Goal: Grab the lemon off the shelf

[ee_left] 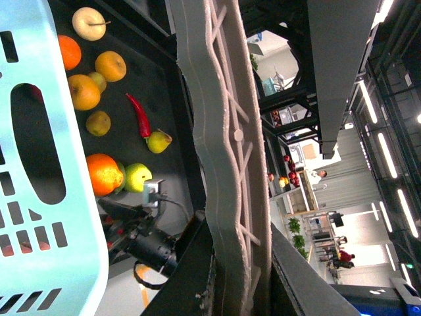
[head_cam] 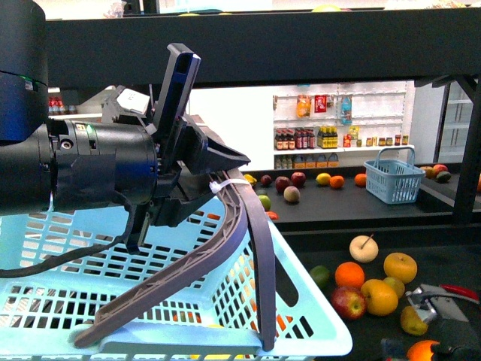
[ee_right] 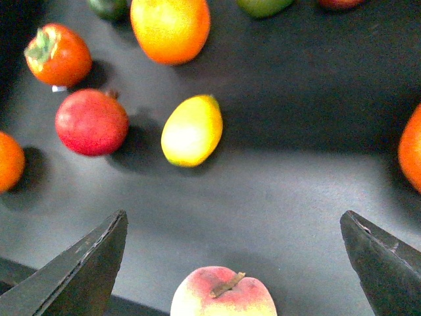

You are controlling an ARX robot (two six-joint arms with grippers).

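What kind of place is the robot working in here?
Most likely a grocery shop, or a mock-up of one. Loose fruit lies on the black shelf, white racks behind hold bottles, and there are two shopping baskets: a pale blue basket near, a darker blue basket farther off.

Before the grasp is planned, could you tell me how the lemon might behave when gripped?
Probably rolls if nudged: the lemon is oval, lying loose on the flat shelf. Its glossy, smooth skin might slip when pinched.
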